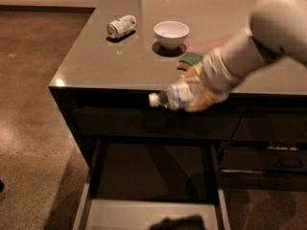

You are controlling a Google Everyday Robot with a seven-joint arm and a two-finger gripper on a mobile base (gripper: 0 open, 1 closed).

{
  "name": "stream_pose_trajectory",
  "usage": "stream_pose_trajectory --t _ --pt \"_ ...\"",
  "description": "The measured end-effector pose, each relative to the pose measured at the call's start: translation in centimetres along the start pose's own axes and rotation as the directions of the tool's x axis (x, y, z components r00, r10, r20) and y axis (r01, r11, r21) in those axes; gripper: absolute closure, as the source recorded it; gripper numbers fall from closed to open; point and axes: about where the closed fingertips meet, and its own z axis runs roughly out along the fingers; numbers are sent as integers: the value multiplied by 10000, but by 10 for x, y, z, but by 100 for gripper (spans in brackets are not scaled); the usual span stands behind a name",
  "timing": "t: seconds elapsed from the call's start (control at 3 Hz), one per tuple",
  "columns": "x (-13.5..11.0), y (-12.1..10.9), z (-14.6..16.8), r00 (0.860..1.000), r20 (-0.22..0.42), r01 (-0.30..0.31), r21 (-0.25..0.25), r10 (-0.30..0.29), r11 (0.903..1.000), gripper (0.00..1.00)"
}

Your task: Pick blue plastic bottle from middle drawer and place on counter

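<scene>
**Bottle held aloft at the counter's front edge, drawer open below**

Far left, brown speckled floor. The large glossy grey-brown counter stood on its dark cabinet, its right edge cut off by the frame. On it, towards the back left, a dented silver-white drink can lay on its side. Just right of it sat a small round white bowl, upright. A green and yellow sponge lay nearer the front, its right part hidden behind the arm.

In front of the counter's edge, the small bluish clear blue plastic bottle hung in the air, lying roughly level, white cap pointing left. The yellowish gripper was clamped around its body, which was blurred. The pale arm ran up to the right, out of frame.

Below, a dark-fronted drawer with a black handle was closed. Under it the wide, dark-walled middle drawer stood pulled out, its pale grey front cut off at the bottom. A dark shape there was unreadable.
</scene>
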Motion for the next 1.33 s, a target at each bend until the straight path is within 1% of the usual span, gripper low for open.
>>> stream_pose_trajectory --t 0.33,0.67,1.0,1.33 --pt "-31 -48 -17 9982 -265 530 -436 -541 9976 100" --pt "-65 -98 -11 9956 -116 921 -884 -935 9918 100" --pt "-105 -141 11 9913 60 1311 -1174 -1313 9844 100" --pt "-134 -176 45 9895 432 1432 -1465 -1383 9788 100"
